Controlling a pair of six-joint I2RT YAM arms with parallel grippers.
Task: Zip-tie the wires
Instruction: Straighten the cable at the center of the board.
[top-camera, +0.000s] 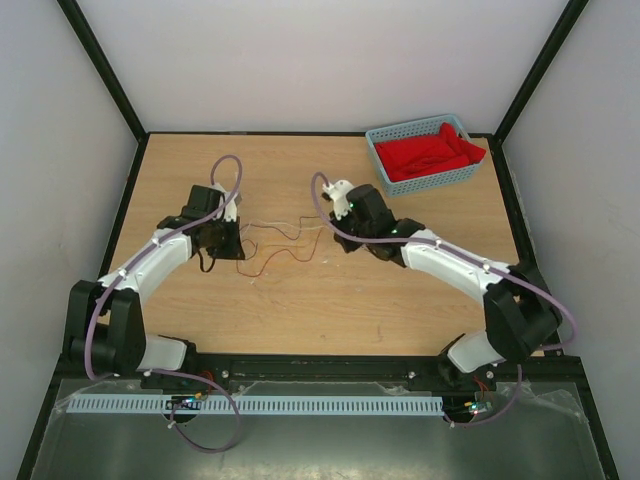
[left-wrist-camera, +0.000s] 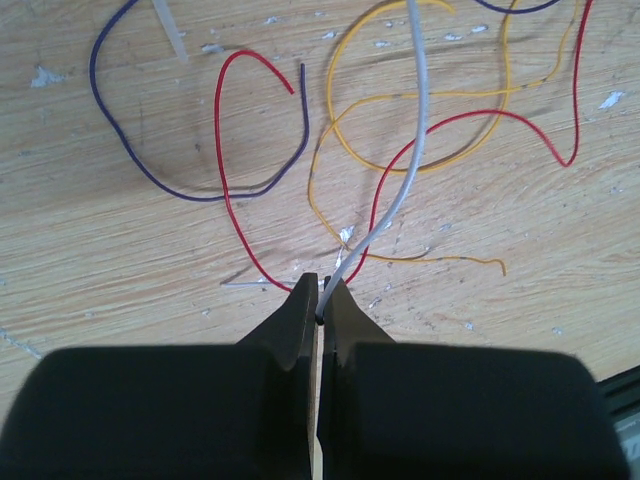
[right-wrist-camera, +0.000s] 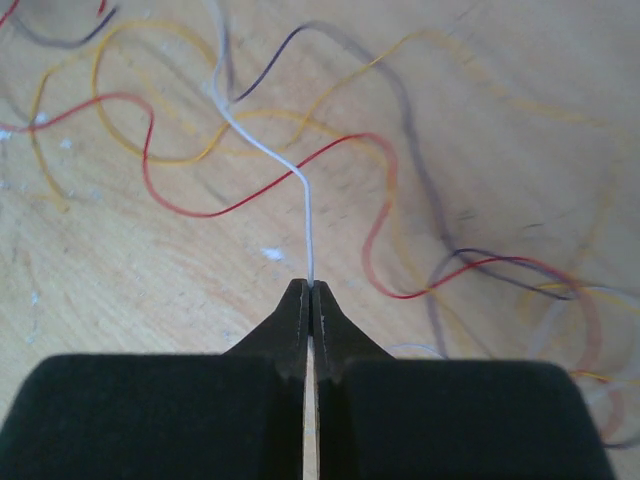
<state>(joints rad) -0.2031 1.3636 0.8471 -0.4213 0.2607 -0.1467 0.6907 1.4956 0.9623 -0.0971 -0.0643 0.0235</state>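
Observation:
The wires (top-camera: 285, 245) lie loosely curled on the wooden table between my two grippers: a red strand (left-wrist-camera: 228, 190), an orange one (left-wrist-camera: 345, 140) and a dark one (left-wrist-camera: 130, 150). A thin white wire (left-wrist-camera: 421, 120) runs over them. My left gripper (left-wrist-camera: 322, 300) is shut on one end of it, at the wires' left (top-camera: 238, 245). It is also pinched partway along in my right gripper (right-wrist-camera: 311, 295), which is shut over the wires' middle (top-camera: 335, 238). Red (right-wrist-camera: 250, 200) and orange (right-wrist-camera: 120, 130) strands curl beneath the white wire in the right wrist view.
A blue mesh basket (top-camera: 435, 183) holding red cloth stands at the back right corner. A short pale strip (left-wrist-camera: 170, 30) lies on the wood beyond the dark wire. Black frame posts and white walls enclose the table.

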